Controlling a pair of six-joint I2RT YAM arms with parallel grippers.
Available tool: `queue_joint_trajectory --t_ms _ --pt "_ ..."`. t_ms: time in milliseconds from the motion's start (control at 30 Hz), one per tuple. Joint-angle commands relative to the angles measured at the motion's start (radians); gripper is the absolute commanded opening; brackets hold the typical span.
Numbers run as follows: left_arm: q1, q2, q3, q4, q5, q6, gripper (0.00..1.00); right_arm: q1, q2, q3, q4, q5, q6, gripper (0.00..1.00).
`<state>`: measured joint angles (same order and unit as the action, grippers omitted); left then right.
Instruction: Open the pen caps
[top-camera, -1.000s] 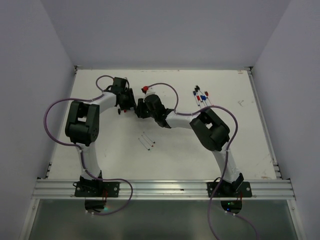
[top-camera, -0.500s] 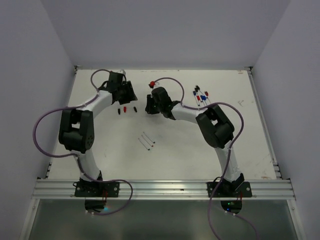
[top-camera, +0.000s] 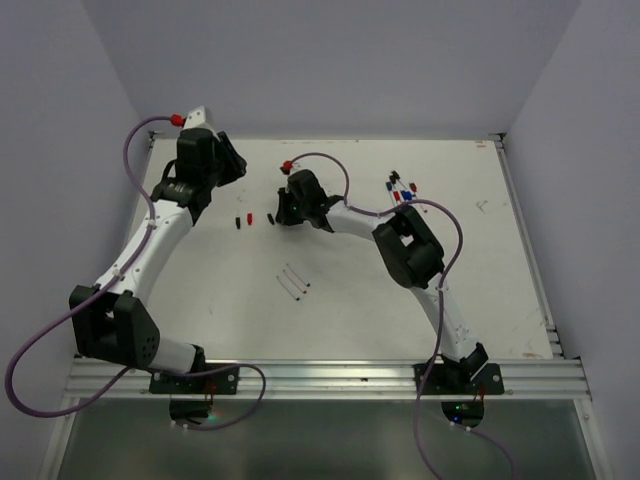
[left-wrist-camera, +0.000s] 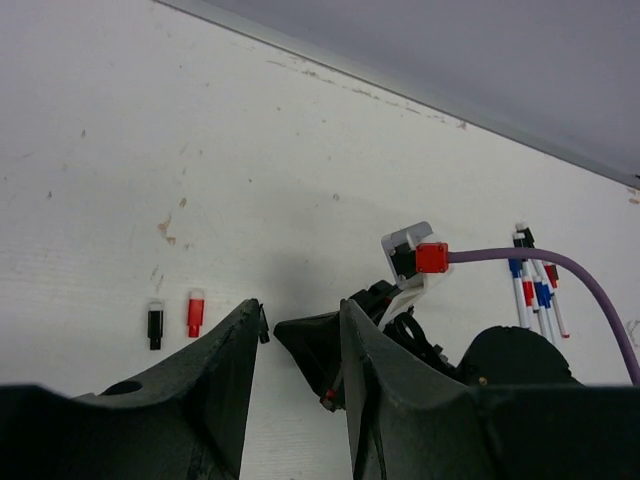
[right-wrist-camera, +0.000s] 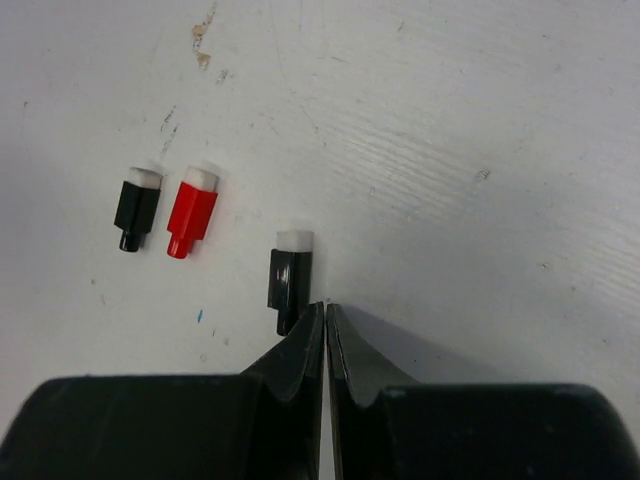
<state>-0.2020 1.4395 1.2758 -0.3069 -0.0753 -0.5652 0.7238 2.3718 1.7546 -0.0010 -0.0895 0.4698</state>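
Three pen caps lie loose on the white table: a black cap (right-wrist-camera: 137, 208), a red cap (right-wrist-camera: 192, 218) and another black cap (right-wrist-camera: 290, 275). The third lies right beside the tips of my right gripper (right-wrist-camera: 326, 310), which is shut with nothing in it. From above, the caps (top-camera: 251, 218) sit just left of the right gripper (top-camera: 288, 208). My left gripper (left-wrist-camera: 300, 310) hangs high over the table's far left, open and empty (top-camera: 205, 165). Three bare pens (top-camera: 293, 283) lie mid-table. Several capped pens (top-camera: 400, 190) lie at the far right.
The table's metal rim (top-camera: 320, 137) and the pale walls close in the far and side edges. The right arm's purple cable (left-wrist-camera: 540, 262) loops from its red knob (left-wrist-camera: 431, 257) over the table near the capped pens (left-wrist-camera: 535, 290).
My left arm has lifted and swung back to the far left corner, away from the right gripper. The right gripper has closed and shifted slightly left beside the caps.
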Motion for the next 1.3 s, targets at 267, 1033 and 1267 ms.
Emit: queue_joint_trajectory --t_ms 267,1033,1267 --pt "0.009 -0.042 -0.038 0.008 0.006 -0.005 0.42 0.035 0.11 0.197 -0.034 -0.153 0.032 0.08" --pt "0.007 -0.056 -0.102 0.095 0.109 -0.009 0.43 -0.064 -0.299 -0.199 0.004 0.086 -0.078 0.2" --pt "-0.016 -0.01 -0.155 0.213 0.204 -0.036 0.43 -0.259 -0.31 -0.049 -0.332 0.26 -0.189 0.73"
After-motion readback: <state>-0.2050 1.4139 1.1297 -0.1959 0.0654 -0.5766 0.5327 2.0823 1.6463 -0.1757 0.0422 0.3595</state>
